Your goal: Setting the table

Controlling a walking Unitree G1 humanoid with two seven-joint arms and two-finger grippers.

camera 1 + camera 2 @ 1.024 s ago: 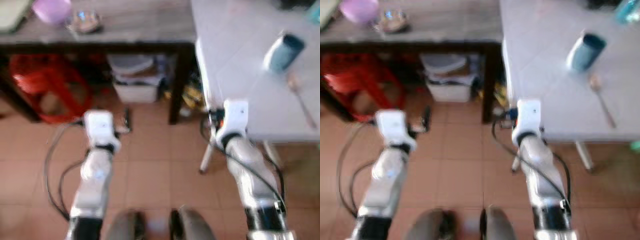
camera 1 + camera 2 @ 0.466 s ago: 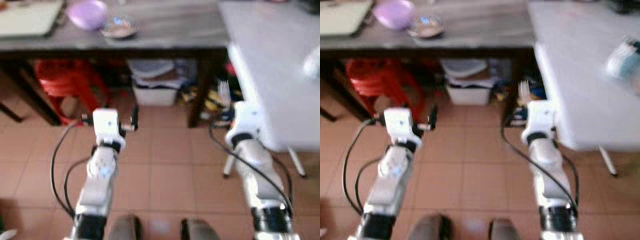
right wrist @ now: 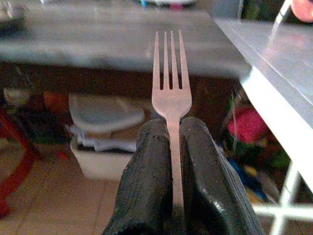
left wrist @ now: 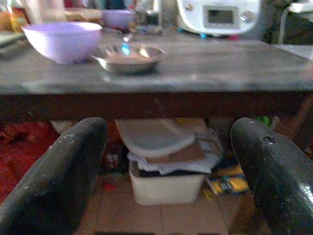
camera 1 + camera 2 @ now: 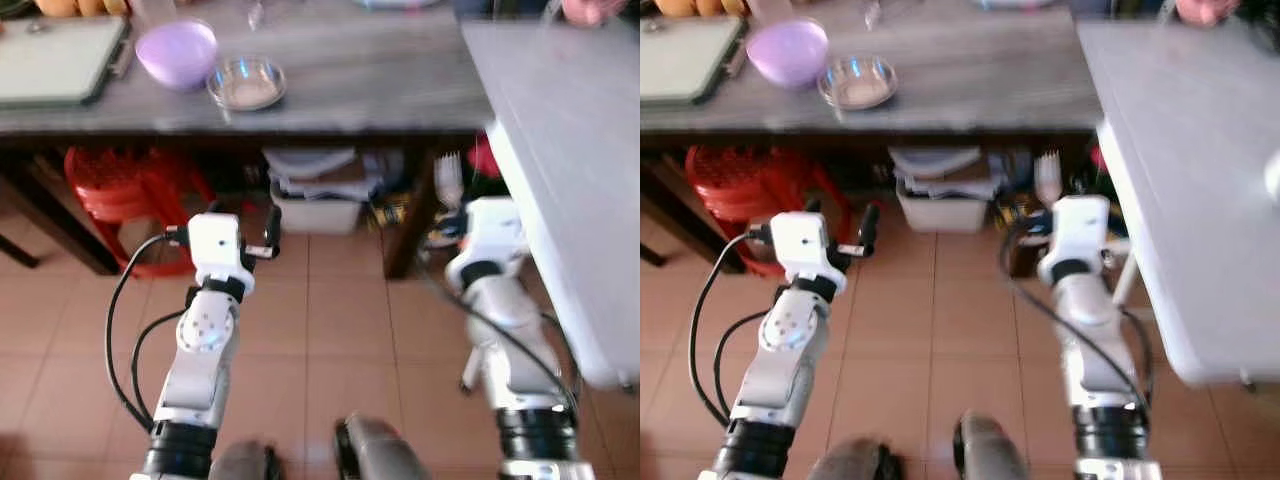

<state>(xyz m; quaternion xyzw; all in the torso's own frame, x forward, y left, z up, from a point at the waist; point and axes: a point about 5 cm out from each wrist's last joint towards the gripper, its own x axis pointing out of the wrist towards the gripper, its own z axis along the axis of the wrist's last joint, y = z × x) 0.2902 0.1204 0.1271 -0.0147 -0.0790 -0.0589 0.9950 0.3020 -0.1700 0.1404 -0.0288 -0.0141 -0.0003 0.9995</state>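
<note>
Head views: both arms held out over tiled floor (image 5: 330, 330), facing dark wooden table (image 5: 350, 90) at far side. White table (image 5: 1200, 200) along right. On dark table, far left: purple bowl (image 5: 177, 52), w/ steel bowl (image 5: 247, 84) just beside it on right, and grey tray (image 5: 55, 60) further left. Under table: red stool (image 5: 125, 185) at left, white bin (image 5: 318, 205) w/ stacked stuff in middle. Fork (image 5: 1047, 178) sticks up past right gripper (image 5: 1050, 215), tines toward far side, just left of white table's edge.

Left wrist view: left gripper (image 4: 168, 166) spread wide, nothing btwn fingers (image 4: 63, 171). Beyond: both bowls on dark table, bin below.

Right wrist view: right gripper's fingers (image 3: 151, 176) pressed together on fork's handle, pinching it at neck; tines stand clear beyond fingertips, upright, in front of dark table's edge.
</note>
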